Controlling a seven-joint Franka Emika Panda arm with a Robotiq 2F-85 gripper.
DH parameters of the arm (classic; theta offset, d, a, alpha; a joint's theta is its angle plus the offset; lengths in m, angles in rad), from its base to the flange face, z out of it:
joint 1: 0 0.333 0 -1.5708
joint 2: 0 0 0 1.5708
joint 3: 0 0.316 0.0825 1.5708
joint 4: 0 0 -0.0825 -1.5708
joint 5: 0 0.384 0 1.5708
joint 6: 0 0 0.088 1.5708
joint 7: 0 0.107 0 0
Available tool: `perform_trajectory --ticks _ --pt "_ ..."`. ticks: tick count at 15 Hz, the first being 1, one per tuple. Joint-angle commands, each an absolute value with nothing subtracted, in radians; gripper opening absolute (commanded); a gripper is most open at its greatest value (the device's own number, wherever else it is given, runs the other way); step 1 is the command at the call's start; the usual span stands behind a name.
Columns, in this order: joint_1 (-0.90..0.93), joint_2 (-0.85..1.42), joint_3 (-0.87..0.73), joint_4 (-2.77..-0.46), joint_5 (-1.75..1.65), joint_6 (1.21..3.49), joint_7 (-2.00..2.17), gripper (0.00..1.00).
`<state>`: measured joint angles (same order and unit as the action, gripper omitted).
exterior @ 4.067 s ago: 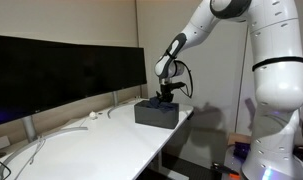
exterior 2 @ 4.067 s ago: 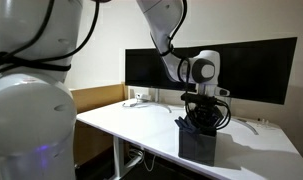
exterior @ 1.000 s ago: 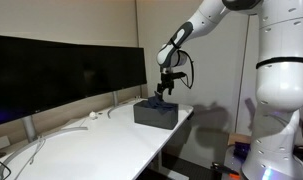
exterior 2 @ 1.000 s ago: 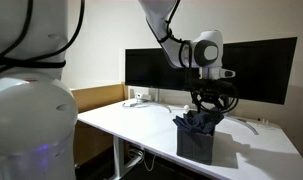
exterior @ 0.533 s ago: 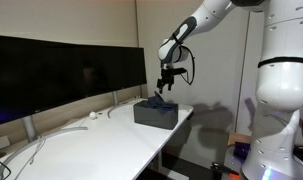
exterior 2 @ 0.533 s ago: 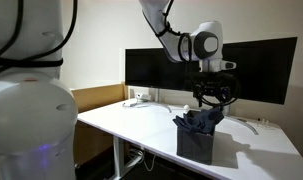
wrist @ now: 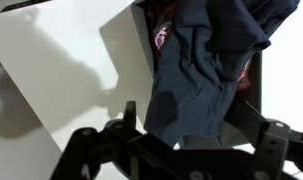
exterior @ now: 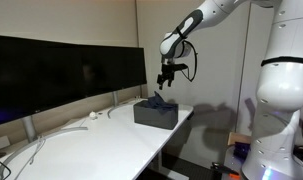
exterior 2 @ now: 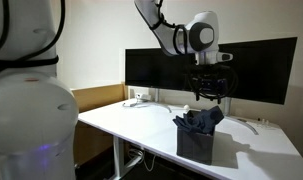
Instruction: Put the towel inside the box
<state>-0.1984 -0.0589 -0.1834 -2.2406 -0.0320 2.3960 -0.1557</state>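
Hand: my black two-finger gripper (exterior: 164, 84) hangs in the air straight above the box, touching nothing; both exterior views agree (exterior 2: 210, 94).
Jaw state: the fingers stand apart and hold nothing. In the wrist view (wrist: 194, 118) the cloth shows through the gap between them.
Task item: the dark blue-grey crumpled cloth towel (exterior 2: 201, 119) (exterior: 156, 101) lies inside the box, bunched up, with folds rising above the rim. It is apart from my fingers.
Wrist detail: the towel (wrist: 206, 70) fills most of the box opening. A small pinkish-red patch shows at its upper edge, and I cannot tell what it is.
Container: the dark grey rectangular open-topped box (exterior: 156, 115) stands upright near the end of the desk, close to its front edge (exterior 2: 196, 148).
Support: the white flat-topped desk (exterior: 91, 140) carries the box (exterior 2: 131, 122).
Behind: two black computer monitors stand side by side along the rear of the desk, well apart from the box (exterior 2: 151, 68).
Desk surface: a thin white cable (exterior: 31, 155) curves along the desk below the monitors.
Arm: my white robot arm (exterior: 196, 22) reaches in from above.
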Motion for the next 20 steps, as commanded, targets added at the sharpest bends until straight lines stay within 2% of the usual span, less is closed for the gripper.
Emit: perform_trajectory --ticks 1,10,20 --pt "-0.18 -0.137 -0.175 -2.314 -0.059 2.406 -0.16 1.0" --pt "-0.121 -0.195 -0.124 -2.386 -0.056 2.409 -0.147 1.0" --pt "-0.102 -0.163 -0.116 -2.358 -0.038 2.393 -0.155 1.0"
